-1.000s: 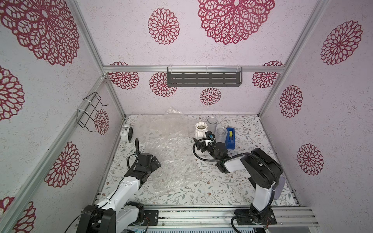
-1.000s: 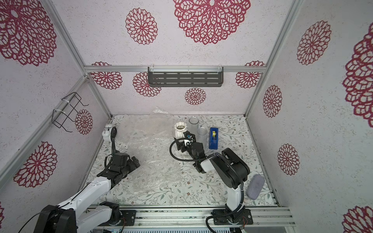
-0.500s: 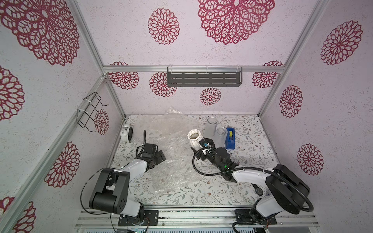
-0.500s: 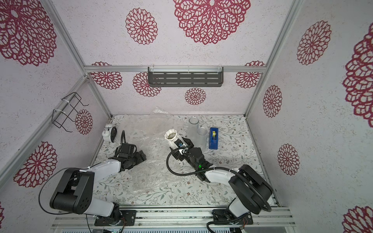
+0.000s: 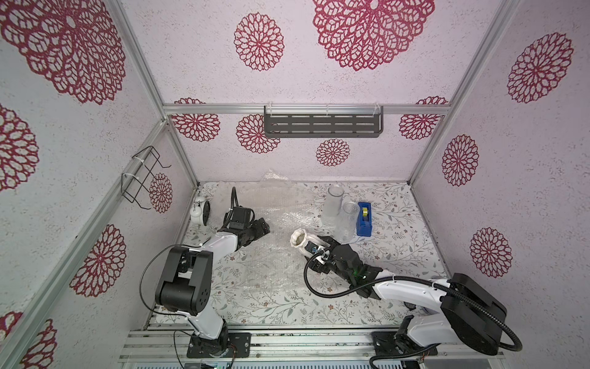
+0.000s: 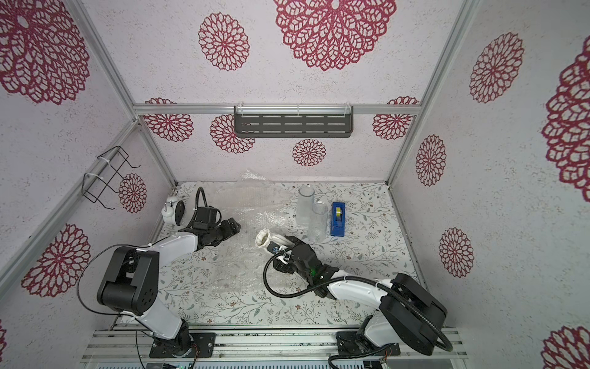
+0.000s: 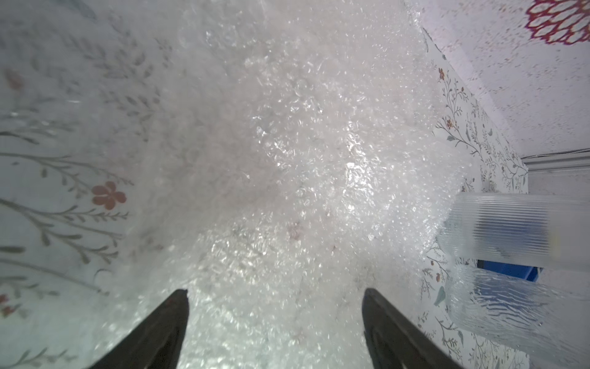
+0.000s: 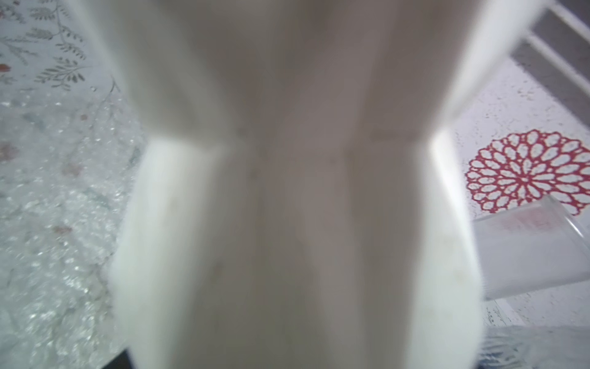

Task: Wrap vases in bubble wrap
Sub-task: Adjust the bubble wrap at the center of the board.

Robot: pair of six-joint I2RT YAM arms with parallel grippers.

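Floral-print counter (image 5: 399, 255), walls papered in red medallions. Clear bubble wrap (image 5: 277, 220) lies spread over the counter's left and middle part. My left gripper (image 5: 263, 227) sits low over the wrap, its fingers (image 7: 166, 326) spread wide with nothing between them. My right gripper (image 5: 314, 248) has its fingers closed around the body of the white vase (image 5: 298, 240). The vase is tipped well over at the wrap's right edge, mouth toward the left arm; I cannot tell whether it touches the wrap. Farther back, the frosted cylinder (image 5: 332, 206) and the ribbed glass (image 5: 348, 220) stand upright, just beside the blue tape dispenser (image 5: 364, 220).
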